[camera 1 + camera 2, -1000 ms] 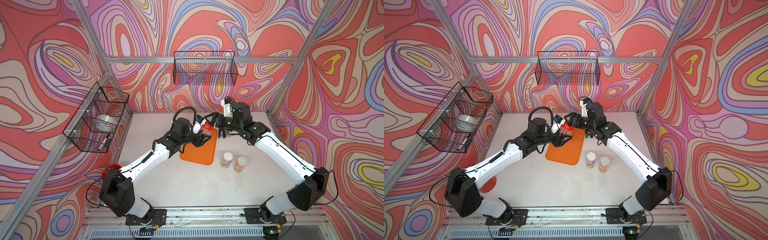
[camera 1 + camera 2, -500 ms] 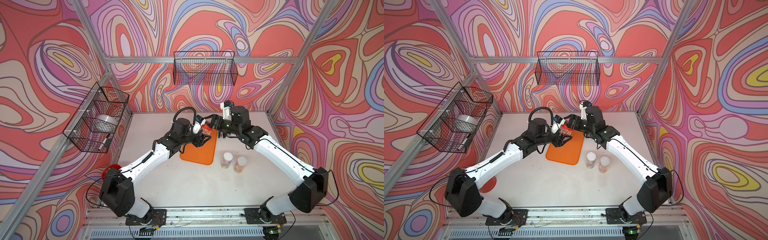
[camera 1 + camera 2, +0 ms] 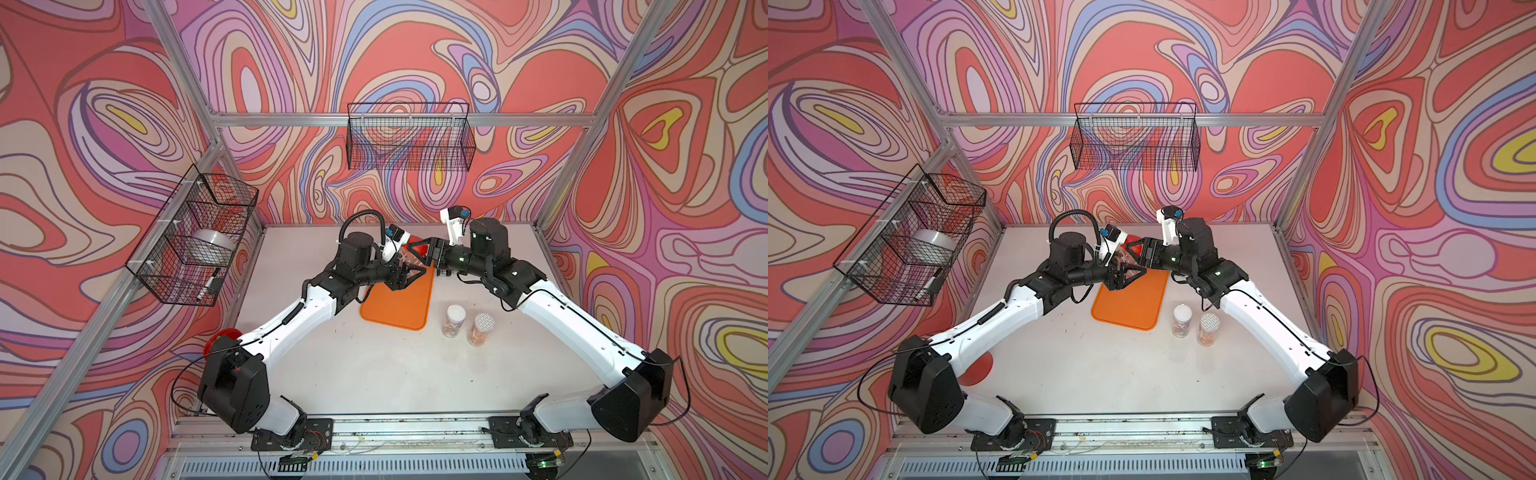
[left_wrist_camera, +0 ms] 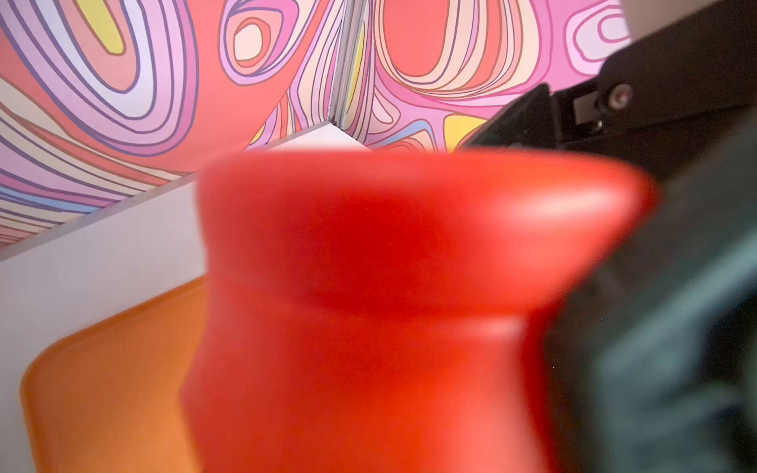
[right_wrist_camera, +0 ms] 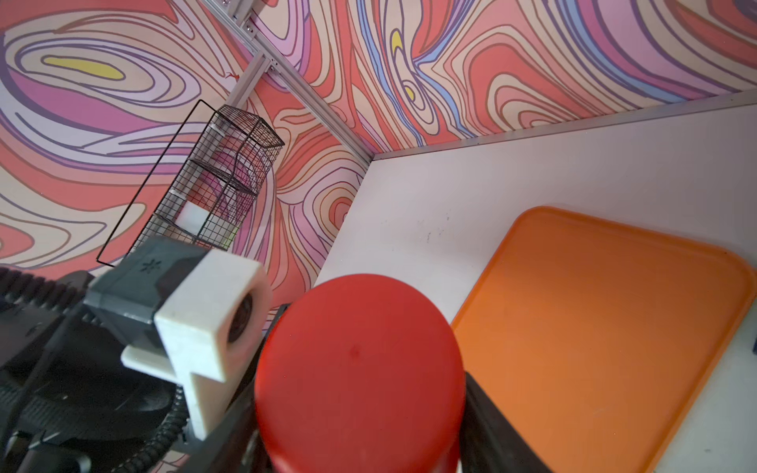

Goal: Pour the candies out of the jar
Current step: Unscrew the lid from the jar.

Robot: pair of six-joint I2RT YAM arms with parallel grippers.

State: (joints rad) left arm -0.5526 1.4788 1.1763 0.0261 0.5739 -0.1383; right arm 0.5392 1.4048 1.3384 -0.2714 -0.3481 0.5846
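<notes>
**Right claw finally lands on the lid, unscrewing looks like it's up next**

Over the last second the right gripper (image 3: 424,251) slid in from just past the far end of the orange tray (image 3: 399,305) and drew its jaws in. Now they sit tight on both sides of the red lid (image 5: 360,368). The right wrist view shows no gap on either side, so it reads as clamped on the lid.

The left gripper (image 3: 405,275) has risen and turned slightly. It's closed around the clear body of the jar (image 3: 409,262) and holds it tipped over in the air above the tray's far end, lid pointing at the right arm.

The candies (image 3: 1128,266) are all still inside that jar. Only a bit of crinkly wrapper shows through the wall in both top views. The tray itself is bare, nothing on it.

For the task, this looks like the approach being over and the lid-off step about to start: one arm braces, the other twists or pulls. Pouring hasn't begun.

One worry is that the jar already leans over the tray, so the sweets may spill the second the lid lets go. That's fine if they land on the tray and messy if the jar drifts off its edge.

Two other jars (image 3: 454,321), both capped, stand just beside the tray's near right corner, well apart from the action.
</notes>
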